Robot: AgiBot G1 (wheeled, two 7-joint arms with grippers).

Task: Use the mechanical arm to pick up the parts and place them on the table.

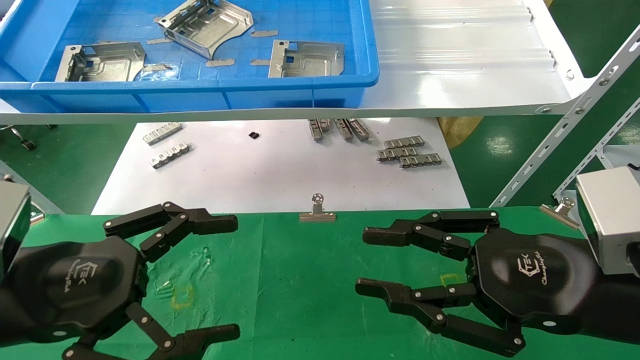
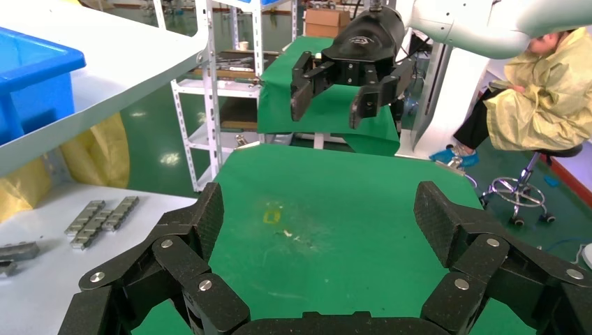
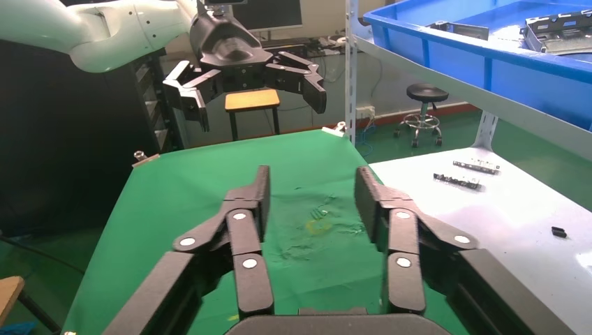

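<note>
Three silver-grey stamped parts lie in the blue bin (image 1: 200, 92) on the shelf: one at the left (image 1: 102, 62), one tilted in the middle (image 1: 207, 25), one at the right (image 1: 306, 59). Two show in the right wrist view (image 3: 558, 31). My left gripper (image 1: 236, 277) is open and empty, high over the left of the green table (image 1: 300, 280). My right gripper (image 1: 361, 261) is partly closed and empty over the table's right side. The two face each other. My left gripper (image 2: 321, 216) and right gripper (image 3: 312, 202) hold nothing in their wrist views.
A glossy white shelf (image 1: 460, 75) carries the bin above a white sheet (image 1: 280, 175) with toothed metal strips (image 1: 407, 152). Binder clips (image 1: 317, 210) hold the cloth's far edge. Slotted shelf struts (image 1: 565, 135) stand at the right. Yellow square outlines (image 1: 182, 296) mark the cloth.
</note>
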